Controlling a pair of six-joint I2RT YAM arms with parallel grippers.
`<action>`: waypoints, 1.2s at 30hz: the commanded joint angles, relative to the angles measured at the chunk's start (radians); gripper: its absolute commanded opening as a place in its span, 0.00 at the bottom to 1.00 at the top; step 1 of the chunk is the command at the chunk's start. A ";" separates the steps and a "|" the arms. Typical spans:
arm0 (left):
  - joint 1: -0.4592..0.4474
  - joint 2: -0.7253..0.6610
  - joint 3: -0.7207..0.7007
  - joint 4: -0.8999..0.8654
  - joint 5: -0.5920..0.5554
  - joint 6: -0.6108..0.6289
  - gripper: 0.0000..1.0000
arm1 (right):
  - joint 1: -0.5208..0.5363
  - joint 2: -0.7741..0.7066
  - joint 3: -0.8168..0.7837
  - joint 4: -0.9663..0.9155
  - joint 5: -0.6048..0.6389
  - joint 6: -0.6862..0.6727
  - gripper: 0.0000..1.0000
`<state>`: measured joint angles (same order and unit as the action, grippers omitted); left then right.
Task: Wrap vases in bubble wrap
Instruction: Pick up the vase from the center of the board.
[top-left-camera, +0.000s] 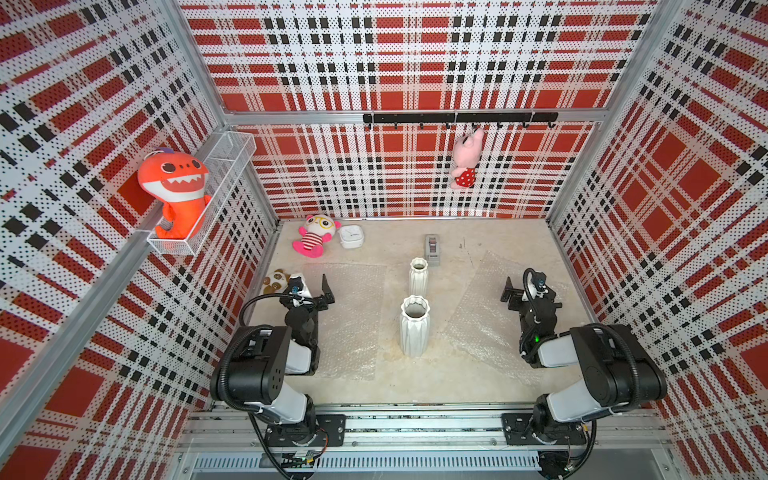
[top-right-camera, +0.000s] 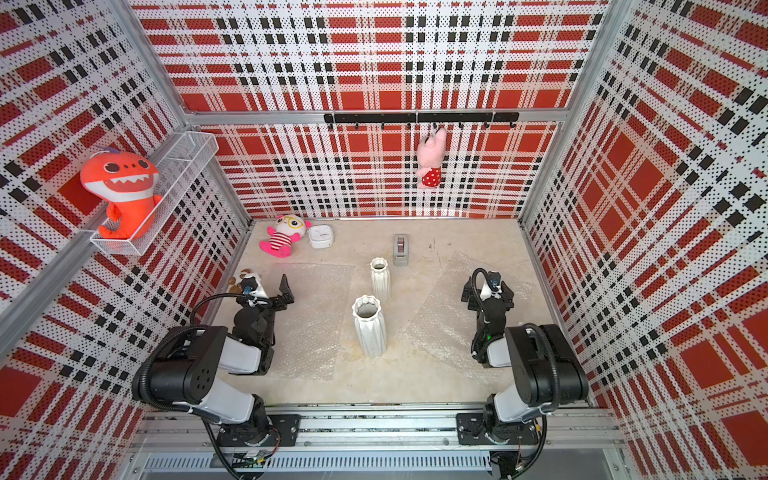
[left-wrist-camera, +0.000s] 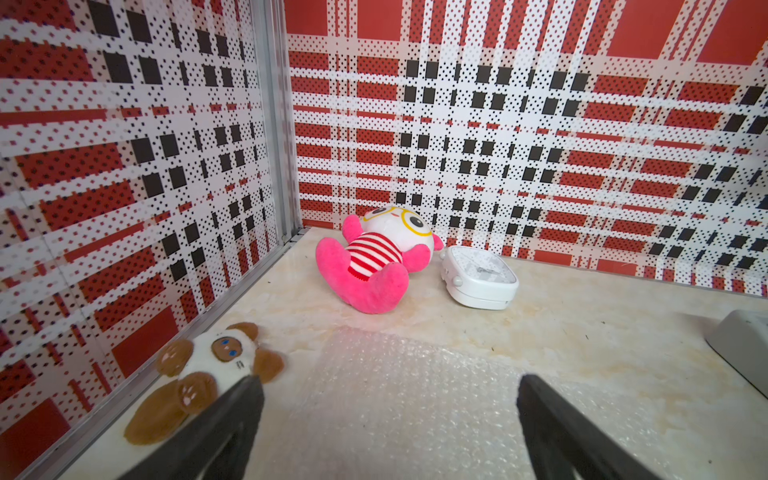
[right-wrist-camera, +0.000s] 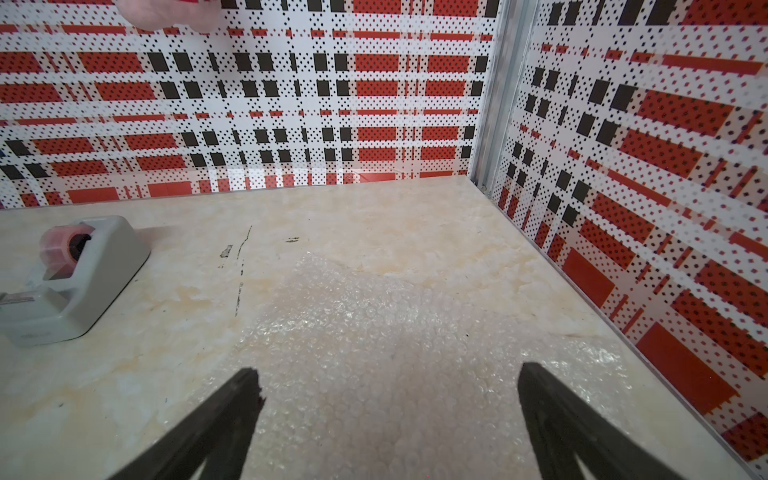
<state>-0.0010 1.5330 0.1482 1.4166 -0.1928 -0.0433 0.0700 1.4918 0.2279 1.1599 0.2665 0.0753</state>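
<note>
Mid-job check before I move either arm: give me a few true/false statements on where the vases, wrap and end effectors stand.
1. The larger vase and the smaller vase stand upright between the left bubble wrap sheet and the right bubble wrap sheet. True.
2. The left end effector is shut on bubble wrap. False: it is open and empty, above the left bubble wrap sheet.
3. The larger vase is already wrapped. False: both vases are bare.
4. The grey tape dispenser sits beyond the smaller vase, towards the back wall. True.
5. The right end effector is open and holds nothing. True.
</note>
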 joint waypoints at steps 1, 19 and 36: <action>0.006 -0.103 -0.060 0.087 -0.059 -0.015 0.98 | 0.009 -0.119 -0.001 -0.042 0.006 -0.028 1.00; 0.090 -0.600 0.052 -0.519 0.161 -0.536 0.98 | 0.013 -0.379 0.244 -0.728 -0.406 0.452 1.00; -0.635 -0.908 -0.021 -0.800 0.199 -0.126 0.98 | 0.411 -0.559 0.247 -0.958 -0.457 0.310 1.00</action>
<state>-0.5579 0.6498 0.1516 0.6914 0.0071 -0.2901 0.4667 0.9573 0.4904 0.2245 -0.1619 0.4076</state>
